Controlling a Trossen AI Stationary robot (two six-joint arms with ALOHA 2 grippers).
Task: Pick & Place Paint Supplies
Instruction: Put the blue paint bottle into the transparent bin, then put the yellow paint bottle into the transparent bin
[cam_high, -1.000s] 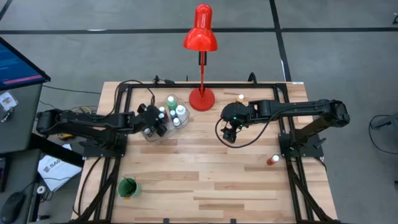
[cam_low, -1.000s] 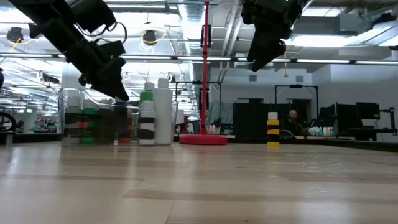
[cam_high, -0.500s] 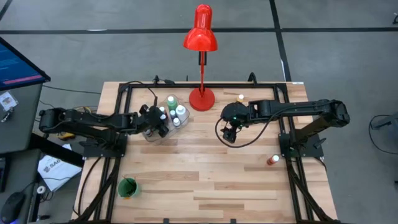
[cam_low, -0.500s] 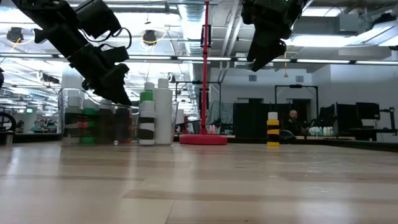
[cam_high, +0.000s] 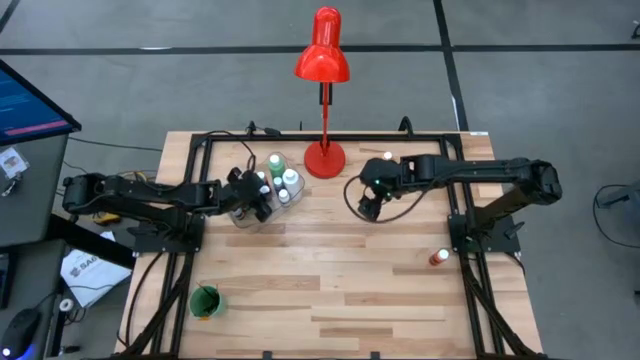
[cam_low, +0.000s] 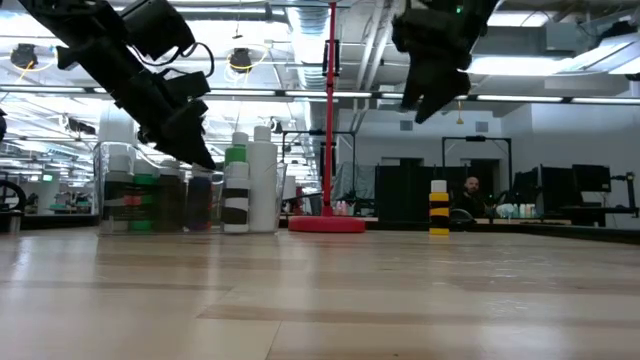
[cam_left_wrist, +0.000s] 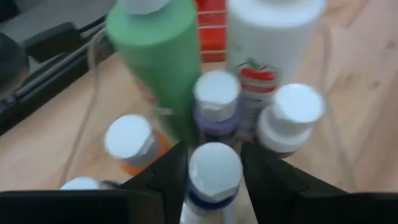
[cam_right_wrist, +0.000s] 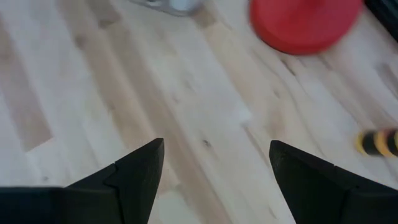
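Observation:
A clear container (cam_high: 247, 217) at the table's far left holds several paint bottles, among them a green one (cam_left_wrist: 165, 62) and a white one (cam_left_wrist: 273, 43). My left gripper (cam_high: 258, 197) reaches into it from the left, slanting down. Its fingers stand close on either side of the white cap (cam_left_wrist: 214, 168) of a small blue bottle (cam_low: 198, 198), which stands upright among the others. My right gripper (cam_high: 368, 208) hangs open above bare wood right of the lamp, with nothing between its fingers (cam_right_wrist: 140, 168). Brushes seem to stand in the green cup near left. My left gripper has one finger (cam_left_wrist: 168, 174) on each side of the blue bottle's white cap (cam_left_wrist: 214, 163), coming from above and the table's left. I cannot tell whether the fingers touch the cap. The bottle stands upright inside the container.
The red desk lamp's base (cam_high: 324, 158) stands at the far middle. A yellow-and-black bottle (cam_high: 387, 156) sits at the far right and an orange-red one (cam_high: 437, 257) near the right edge. A green cup (cam_high: 205, 300) stands near left. Bare wood lies in the middle.
My right gripper has rolled a little about its own line while staying open above the table. My left gripper has kept over the container.

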